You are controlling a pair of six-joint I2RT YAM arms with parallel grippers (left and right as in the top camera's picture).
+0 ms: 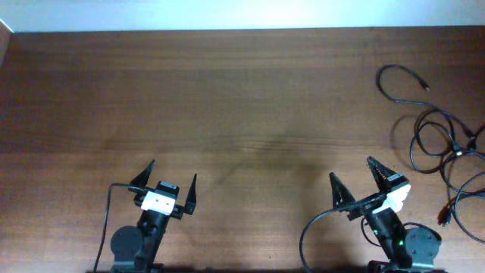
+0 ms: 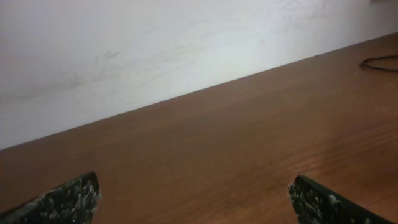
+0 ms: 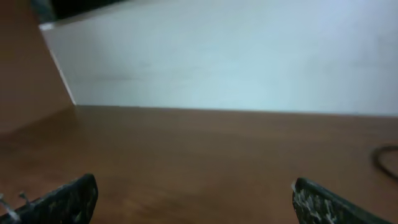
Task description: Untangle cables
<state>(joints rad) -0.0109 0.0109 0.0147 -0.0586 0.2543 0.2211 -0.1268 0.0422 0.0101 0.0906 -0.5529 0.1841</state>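
The cables [image 1: 438, 136] are thin black cords lying in tangled loose loops at the table's right edge, with one plug end [image 1: 427, 85] at the far side and a brownish plug [image 1: 445, 218] near the front. A bit of cable loop shows at the right edge of the left wrist view [image 2: 380, 61] and of the right wrist view [image 3: 384, 160]. My left gripper [image 1: 168, 180] is open and empty at the front left. My right gripper [image 1: 350, 170] is open and empty at the front right, left of the cables.
The wooden table [image 1: 227, 98] meets a white wall [image 1: 227, 14] at the back. The arms' own thick black wires [image 1: 314, 227] curve near their bases at the front edge.
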